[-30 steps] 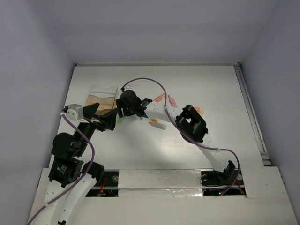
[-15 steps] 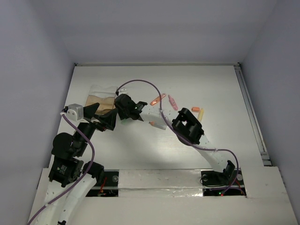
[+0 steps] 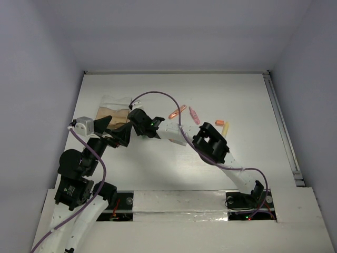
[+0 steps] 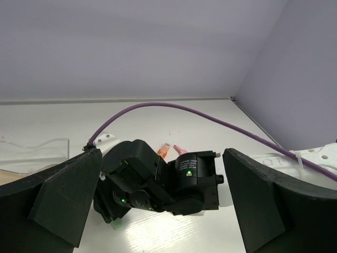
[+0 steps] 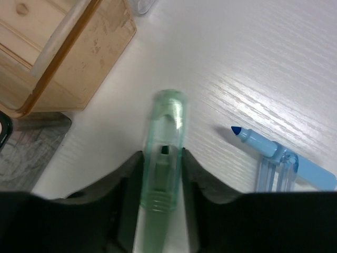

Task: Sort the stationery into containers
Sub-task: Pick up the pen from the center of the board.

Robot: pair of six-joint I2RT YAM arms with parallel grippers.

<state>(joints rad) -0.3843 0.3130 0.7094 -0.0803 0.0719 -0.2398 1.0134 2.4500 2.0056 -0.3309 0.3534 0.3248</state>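
In the right wrist view a green highlighter with a clear green cap lies on the white table. My right gripper is shut on it, one finger against each side. A blue highlighter, uncapped, lies to its right. The container, clear plastic with tan compartments, stands just ahead on the left. From above, the right gripper sits by the container. My left gripper is beside it, open wide. The left gripper holds nothing; the right arm's black wrist lies beyond its fingers.
An orange piece and a pink piece lie mid-table; another orange piece and a yellow one lie further right. A purple cable arcs over the right arm. A grey patch borders the container.
The right arm has turned slightly beside the container, and its jaws have closed from wide apart onto the green highlighter. The left arm has stayed still and open.
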